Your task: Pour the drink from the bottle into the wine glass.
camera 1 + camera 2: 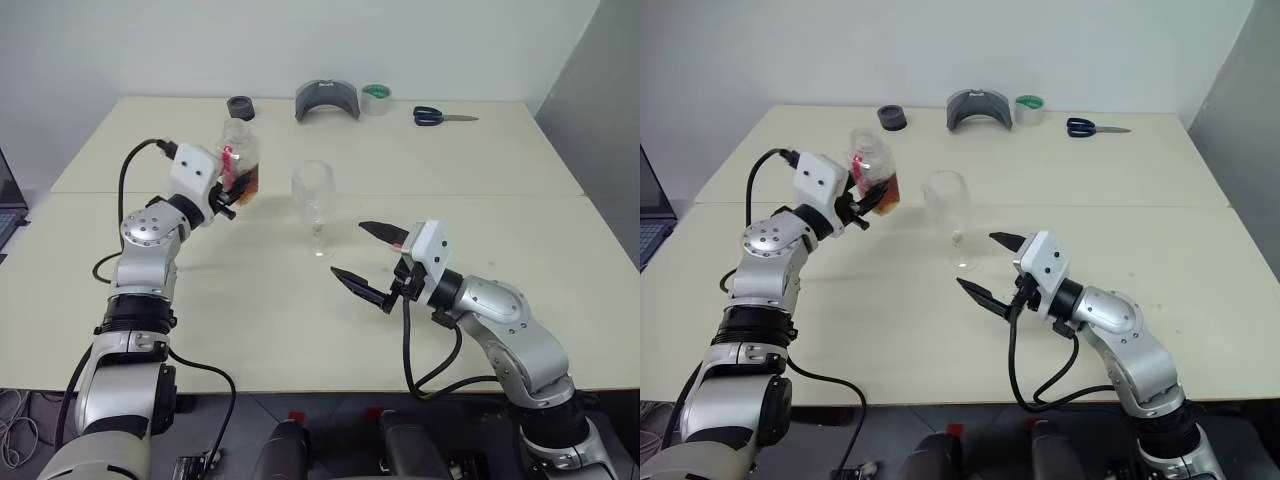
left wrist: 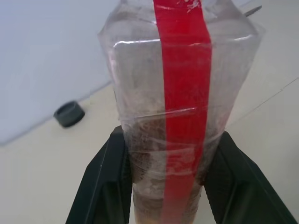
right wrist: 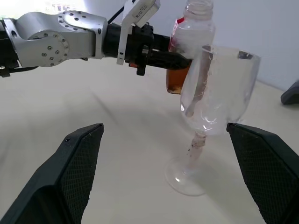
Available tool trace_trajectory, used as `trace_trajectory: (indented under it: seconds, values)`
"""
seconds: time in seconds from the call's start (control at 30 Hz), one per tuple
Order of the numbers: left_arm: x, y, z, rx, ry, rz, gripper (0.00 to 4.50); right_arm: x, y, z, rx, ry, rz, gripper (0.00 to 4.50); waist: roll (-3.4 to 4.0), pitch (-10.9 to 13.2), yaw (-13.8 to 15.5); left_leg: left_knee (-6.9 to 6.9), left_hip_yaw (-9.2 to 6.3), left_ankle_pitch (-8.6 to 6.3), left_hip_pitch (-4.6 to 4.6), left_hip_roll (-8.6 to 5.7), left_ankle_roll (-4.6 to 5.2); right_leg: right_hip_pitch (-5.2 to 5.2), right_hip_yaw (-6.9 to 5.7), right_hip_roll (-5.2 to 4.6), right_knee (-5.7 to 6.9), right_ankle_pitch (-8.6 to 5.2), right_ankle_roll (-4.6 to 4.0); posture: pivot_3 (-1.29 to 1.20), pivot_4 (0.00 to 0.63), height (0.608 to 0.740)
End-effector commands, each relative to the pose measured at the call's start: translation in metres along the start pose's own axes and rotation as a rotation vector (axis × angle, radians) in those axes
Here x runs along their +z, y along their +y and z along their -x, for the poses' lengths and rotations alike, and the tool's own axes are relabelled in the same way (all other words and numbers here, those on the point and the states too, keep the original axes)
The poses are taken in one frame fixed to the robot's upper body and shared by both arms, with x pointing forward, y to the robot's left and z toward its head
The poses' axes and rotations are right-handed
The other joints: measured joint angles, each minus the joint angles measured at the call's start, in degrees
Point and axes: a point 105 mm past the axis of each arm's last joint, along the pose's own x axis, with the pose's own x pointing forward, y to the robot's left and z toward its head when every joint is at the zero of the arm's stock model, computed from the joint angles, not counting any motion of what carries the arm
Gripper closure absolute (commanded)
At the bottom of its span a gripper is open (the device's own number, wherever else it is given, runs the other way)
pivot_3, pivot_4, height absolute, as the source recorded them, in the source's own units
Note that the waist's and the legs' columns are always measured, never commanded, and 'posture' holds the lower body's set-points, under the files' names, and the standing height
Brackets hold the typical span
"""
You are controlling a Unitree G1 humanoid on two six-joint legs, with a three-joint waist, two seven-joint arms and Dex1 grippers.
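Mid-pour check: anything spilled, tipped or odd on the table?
Nothing spilled or damaged. The left gripper holds the bottle slightly tilted and clear of the table. The wine glass stands upright, empty. The bottle's neck looks uncapped.

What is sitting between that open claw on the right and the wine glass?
Nothing: in the left eye view, bare cream table separates the open right gripper from the wine glass. The right wrist view shows the glass standing ahead between its fingers, untouched.

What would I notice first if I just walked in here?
Probably the bottle of brown drink, held up off the table in the robot's left tool. Just beside it stands an empty wine glass, with the open right tool waiting close in front of it.
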Motion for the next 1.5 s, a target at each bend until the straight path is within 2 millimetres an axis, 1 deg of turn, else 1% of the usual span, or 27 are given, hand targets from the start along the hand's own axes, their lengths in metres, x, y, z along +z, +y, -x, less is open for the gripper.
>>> trace_trajectory:
  seconds: [0.03,0.1,0.2,0.23,0.33,0.53,0.7,0.87,1.1,1.5]
  values:
    - [0.037,0.005,-0.005,0.012,-0.107,-0.179,2.81,0.021,-0.012,0.002,-0.054,-0.071,0.084,0.0,0.0,0.0,-0.1,0.0,0.0,0.0,0.0,0.0,0.0,0.0,0.0,0.0,0.01,0.0,0.0,0.0,0.15,0.74]
    - [0.045,0.004,-0.008,0.013,-0.131,-0.24,2.81,0.018,-0.011,0.004,-0.005,-0.048,0.038,0.0,0.0,0.0,-0.15,0.0,0.01,0.0,0.01,0.01,0.0,0.0,0.01,0.02,0.01,0.0,0.0,0.0,0.15,0.74]
    - [0.055,0.003,-0.013,0.016,-0.175,-0.346,2.81,0.021,-0.019,0.005,-0.029,-0.05,0.05,0.0,-0.01,0.0,0.04,0.01,-0.02,0.0,-0.02,-0.02,0.01,0.0,-0.02,0.02,0.0,0.0,0.0,0.0,0.15,0.74]
    - [0.057,0.002,-0.015,0.017,-0.187,-0.402,2.81,0.021,-0.024,0.005,-0.057,-0.049,0.063,0.0,-0.01,0.01,0.06,0.01,-0.01,0.0,-0.03,-0.03,0.01,0.0,-0.02,0.01,-0.01,0.0,0.0,0.0,0.15,0.74]
    - [0.06,0.002,-0.018,0.022,-0.215,-0.498,2.81,0.025,-0.031,0.004,-0.081,-0.059,0.058,0.0,-0.01,0.01,0.02,0.0,0.02,0.0,-0.01,-0.03,0.01,-0.01,0.0,0.0,0.0,0.0,0.0,0.0,0.15,0.74]
    - [0.064,0.003,-0.018,0.028,-0.267,-0.627,2.81,0.029,-0.035,0.002,-0.08,-0.076,0.037,0.0,-0.01,0.01,-0.07,0.0,0.03,0.0,-0.03,-0.03,0.02,-0.02,0.01,0.0,0.0,0.0,0.0,0.0,0.15,0.74]
    - [0.066,0.01,-0.016,0.06,-0.289,-0.696,2.81,0.029,-0.036,0.004,-0.06,-0.059,0.024,0.0,-0.01,0.01,-0.05,0.0,0.0,0.0,-0.05,-0.04,0.02,-0.02,-0.02,0.0,0.0,0.0,0.0,0.0,0.15,0.74]
    - [0.066,0.013,-0.013,0.071,-0.299,-0.779,2.81,0.025,-0.039,0.005,-0.049,-0.018,0.048,0.0,-0.01,0.01,-0.08,0.0,0.01,0.0,-0.05,-0.05,0.03,-0.02,-0.02,0.0,0.0,0.0,0.0,0.0,0.15,0.74]
    - [0.064,0.016,-0.012,0.083,-0.3,-0.852,2.81,0.024,-0.044,0.005,-0.057,-0.004,0.057,0.0,-0.01,0.01,-0.11,0.01,0.0,0.0,-0.06,-0.04,0.03,-0.03,-0.03,0.0,0.01,0.0,0.0,0.0,0.15,0.74]
    - [0.071,0.021,-0.014,0.091,-0.316,-0.948,2.81,0.024,-0.04,0.006,-0.019,-0.004,0.047,0.0,-0.01,0.01,-0.17,0.01,0.01,0.0,-0.08,-0.05,0.03,-0.05,-0.04,0.0,0.03,0.0,0.01,0.0,0.15,0.74]
